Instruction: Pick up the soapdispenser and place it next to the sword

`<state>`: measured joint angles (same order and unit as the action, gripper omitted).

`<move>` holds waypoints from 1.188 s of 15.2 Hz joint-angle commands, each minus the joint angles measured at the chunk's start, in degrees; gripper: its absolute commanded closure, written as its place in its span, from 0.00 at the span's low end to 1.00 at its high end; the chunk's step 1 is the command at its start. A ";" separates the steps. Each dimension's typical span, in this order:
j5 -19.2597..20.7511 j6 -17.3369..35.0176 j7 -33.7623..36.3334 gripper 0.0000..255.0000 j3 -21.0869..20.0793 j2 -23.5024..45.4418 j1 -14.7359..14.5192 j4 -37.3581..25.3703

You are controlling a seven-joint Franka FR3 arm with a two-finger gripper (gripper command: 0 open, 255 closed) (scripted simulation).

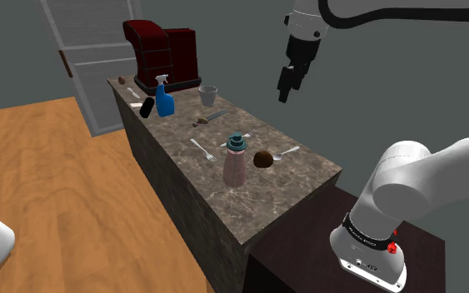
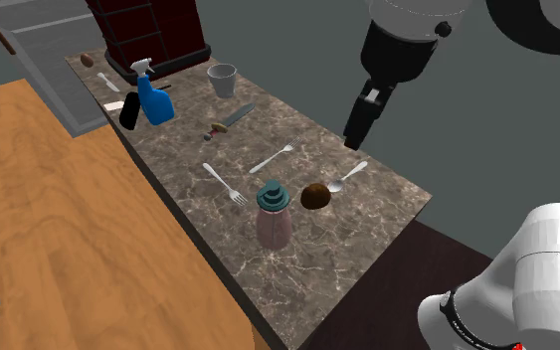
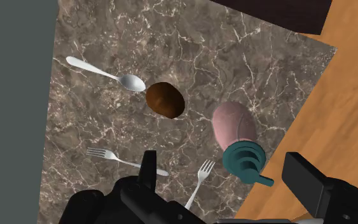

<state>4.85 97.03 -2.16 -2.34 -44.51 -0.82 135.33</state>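
Observation:
The soap dispenser (image 1: 235,164) (image 2: 274,219) (image 3: 234,130) is a pink bottle with a teal pump top, standing upright near the counter's front edge. The sword (image 1: 210,117) (image 2: 232,119), a small grey blade with a brown hilt, lies flat further back, near the cup. My black gripper (image 1: 284,93) (image 2: 355,134) (image 3: 223,172) hangs above the counter, over the dispenser. Its fingers (image 3: 149,168) stand open with nothing between them, and the wrist view looks down on the dispenser's top.
Beside the dispenser lie a brown round object (image 1: 263,158) (image 3: 165,100), a spoon (image 1: 288,151) (image 3: 107,73) and two forks (image 2: 225,183) (image 2: 273,157). Further back stand a blue spray bottle (image 1: 165,100), a grey cup (image 1: 208,95) and a dark red machine (image 1: 162,54). Wooden floor lies past the marble counter (image 1: 307,179).

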 commanded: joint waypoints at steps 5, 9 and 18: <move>-2.14 8.53 6.78 0.00 -2.73 1.04 0.34 6.22; -4.03 17.67 13.59 0.00 -5.80 4.07 0.69 10.92; -5.29 39.40 30.05 0.00 -14.16 18.35 3.29 15.08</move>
<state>-0.63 133.80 25.85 -15.53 -28.33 1.92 150.55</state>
